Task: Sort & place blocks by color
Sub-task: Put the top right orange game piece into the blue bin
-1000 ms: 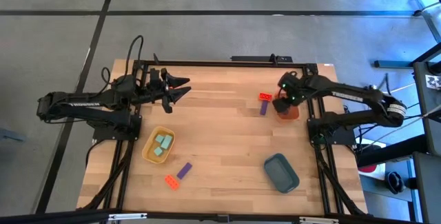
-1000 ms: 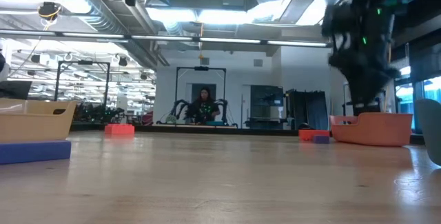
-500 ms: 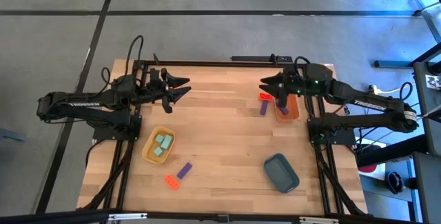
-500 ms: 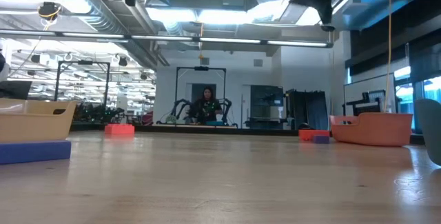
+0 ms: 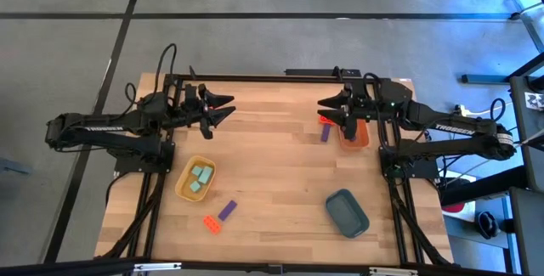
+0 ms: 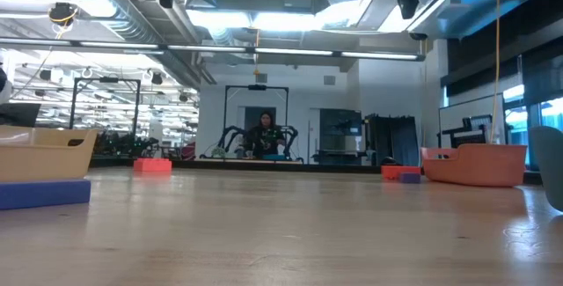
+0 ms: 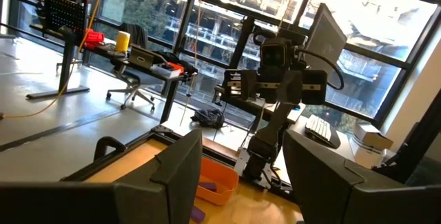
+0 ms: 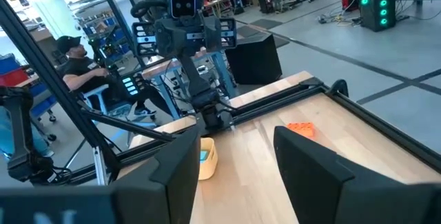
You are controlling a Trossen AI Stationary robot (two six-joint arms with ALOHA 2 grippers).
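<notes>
Looking straight down, the wooden counter (image 5: 272, 166) sits on grey floor. The left hand (image 5: 223, 109) hovers over the far left part, fingers apart, empty. The right hand (image 5: 327, 107) hangs above the orange tray (image 5: 355, 133), fingers spread, gripping nothing. Three pale teal blocks (image 5: 200, 178) lie in the yellow tray (image 5: 195, 178). A purple block (image 5: 325, 133) lies lengthwise toward the far edge, a red-orange block (image 5: 325, 120) touching its far end. Near the front — another purple block (image 5: 227, 210), slanted, beside another red-orange block (image 5: 211, 222). The dark teal tray (image 5: 348, 211) sits front right.

From counter height, a workshop with ceiling lights stretches behind — a seated person (image 6: 264, 135) faces in.
</notes>
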